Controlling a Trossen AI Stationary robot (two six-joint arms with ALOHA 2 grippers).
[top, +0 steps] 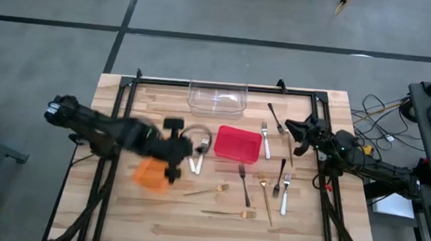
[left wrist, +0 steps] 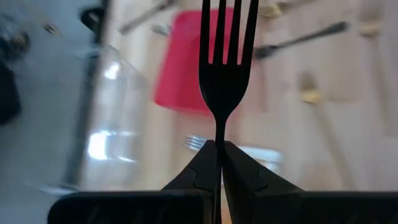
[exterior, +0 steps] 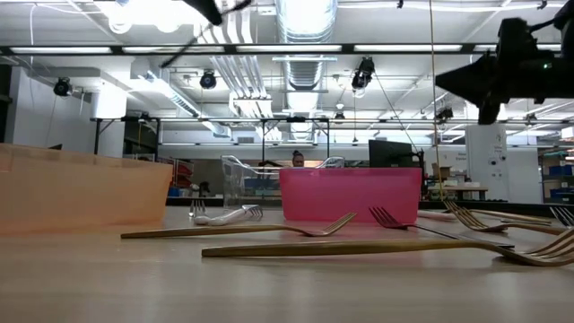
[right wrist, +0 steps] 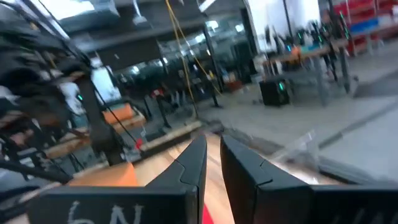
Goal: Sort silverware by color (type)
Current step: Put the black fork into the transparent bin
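Note:
My left gripper (top: 184, 150) hovers between the orange bin (top: 152, 173) and the red bin (top: 237, 144), shut on a black fork (left wrist: 224, 68) whose tines point away from the fingers, toward the red bin (left wrist: 186, 68). My right gripper (top: 297, 135) is raised above the table's right part, fingers (right wrist: 212, 146) a narrow gap apart and holding nothing. Loose silverware lies flat on the wood: silver forks (top: 265, 140) (top: 285, 194), black forks (top: 277, 119) (top: 244, 183), gold forks (top: 208, 190) (top: 227, 212) (top: 265, 197). Two silver pieces (top: 195, 163) lie near the left gripper. My left gripper pinches the black fork by its neck (left wrist: 219, 134), just below the tines, between the two fingertips. The handle runs back between the fingers and sticks out past them. The fork lies across the fingers and is lifted clear of the table.
A clear bin (top: 217, 96) stands at the table's far edge, with the red bin in the middle and the orange bin left of centre. A dark frame (top: 203, 83) runs round the table. Bare wood shows along the near edge (top: 191, 238).

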